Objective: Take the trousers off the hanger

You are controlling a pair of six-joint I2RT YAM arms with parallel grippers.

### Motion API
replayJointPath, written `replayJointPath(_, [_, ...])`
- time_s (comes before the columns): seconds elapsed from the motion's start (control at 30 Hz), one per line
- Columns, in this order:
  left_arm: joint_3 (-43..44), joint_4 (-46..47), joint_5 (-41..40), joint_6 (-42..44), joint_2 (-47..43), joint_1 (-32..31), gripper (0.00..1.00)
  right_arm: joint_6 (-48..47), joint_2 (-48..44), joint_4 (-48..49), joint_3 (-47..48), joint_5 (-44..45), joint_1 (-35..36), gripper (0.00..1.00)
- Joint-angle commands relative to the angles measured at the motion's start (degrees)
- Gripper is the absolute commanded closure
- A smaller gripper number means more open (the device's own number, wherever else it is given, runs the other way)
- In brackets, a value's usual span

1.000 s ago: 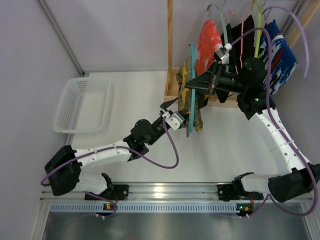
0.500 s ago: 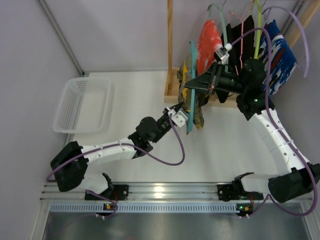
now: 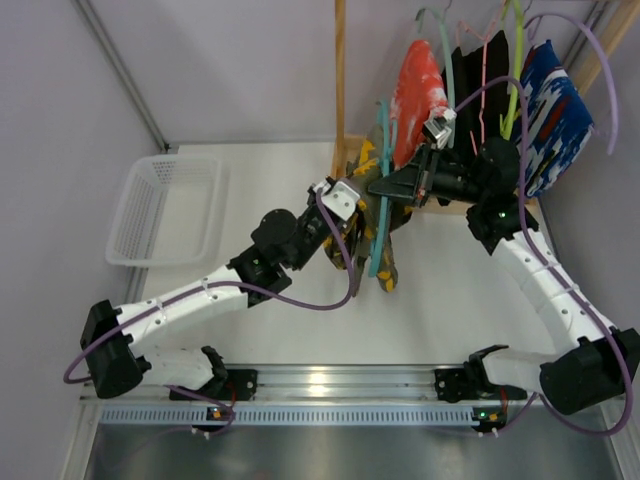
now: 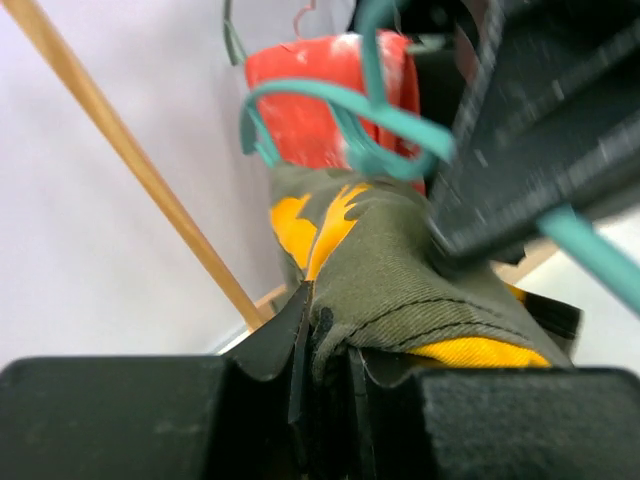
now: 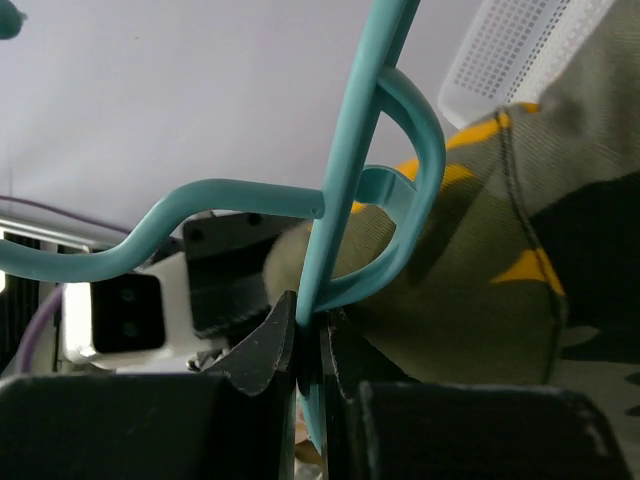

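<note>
Precariously, left gripper [image 4: 318, 325] pinched camouflage trousers [image 4: 400, 270], right gripper [image 5: 308, 335] clamped teal hanger [image 5: 352, 160]; that shallow pinch could slip.

**Colours at the rack**

Soft olive-green trousers [image 4: 400, 270]: yellow-orange camouflage patches, dark stitching. Thin teal plastic hanger [image 5: 350, 150]. Folded red-orange cloth garment [image 3: 418, 95], white marks. Plain black cloth garment [image 3: 466, 70]. Blue cloth garment [image 3: 552, 110], white streaks. White plastic mesh basket [image 3: 165, 210].

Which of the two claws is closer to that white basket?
Left. The left gripper, pinching the camouflage trousers, sits on the side of the teal hanger that faces the white basket. The right gripper clamps that hanger from the other side, farther away.
</note>
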Motion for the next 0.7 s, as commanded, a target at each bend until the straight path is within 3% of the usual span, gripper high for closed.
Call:
replayJointPath(0.0, [8.5,4.63,-2.58,-2.19,-4.29,0.55,1.0,-3.04,-1.42,7.05,-0.96,-3.21,0.15,1.0])
replayJointPath(0.4, [20.1,2.69,-6.44,0.36,-3.41,0.81,1.0,-6.82,0.51,5.03,-5.19,-2.06,-0.63,1.0])
replayJointPath(0.67, [30.48,-6.27,-9.79,-10.36,-1.39,7.22,1.0,-12.79,1.65,0.28,-7.03,-2.06,-0.99,1.0])
